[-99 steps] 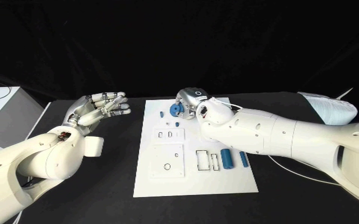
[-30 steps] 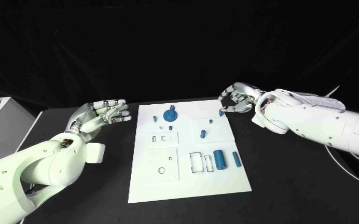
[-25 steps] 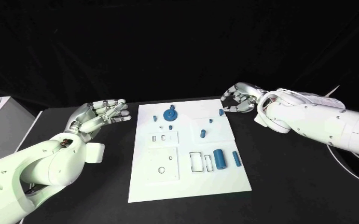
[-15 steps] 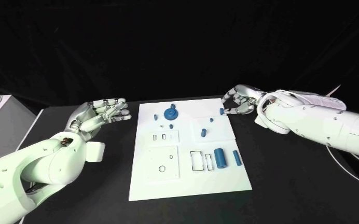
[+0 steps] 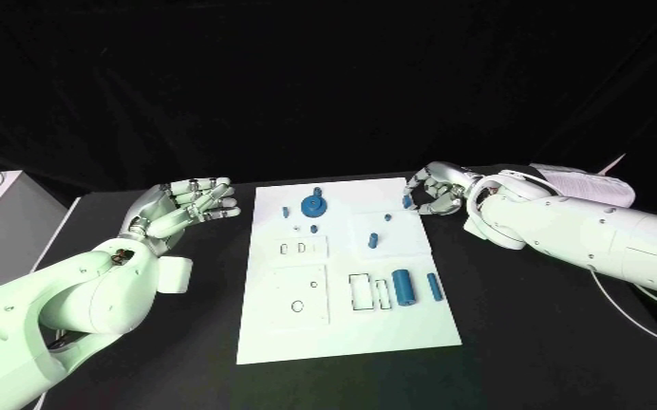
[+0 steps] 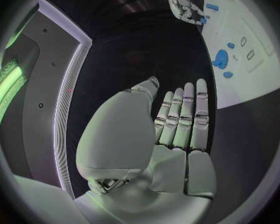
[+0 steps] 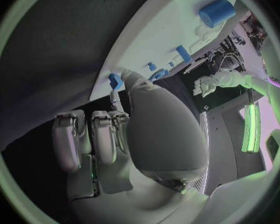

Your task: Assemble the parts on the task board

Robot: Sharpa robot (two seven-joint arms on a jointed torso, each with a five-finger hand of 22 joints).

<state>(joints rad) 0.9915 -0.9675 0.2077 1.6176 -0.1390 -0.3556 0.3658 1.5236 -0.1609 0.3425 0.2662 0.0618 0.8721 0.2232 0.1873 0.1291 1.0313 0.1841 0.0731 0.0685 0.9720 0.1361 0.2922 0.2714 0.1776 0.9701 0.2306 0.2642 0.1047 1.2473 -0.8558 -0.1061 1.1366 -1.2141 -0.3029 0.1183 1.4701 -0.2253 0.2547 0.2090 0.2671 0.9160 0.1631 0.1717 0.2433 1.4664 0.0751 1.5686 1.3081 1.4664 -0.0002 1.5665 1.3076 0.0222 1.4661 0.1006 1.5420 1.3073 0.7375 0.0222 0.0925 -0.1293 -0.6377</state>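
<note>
While your right hand (image 5: 439, 189) sits at the far right edge of the task board (image 5: 343, 334), its fingers are curled in on a small blue part (image 5: 406, 203) right at that edge. Your left hand (image 5: 182, 207) hovers over the black table (image 5: 548, 334) just left of the board, fingers spread and holding nothing. On the board you have a blue gear (image 5: 313, 207) near the far end and a blue cylinder (image 5: 404, 285) toward the near right.
</note>
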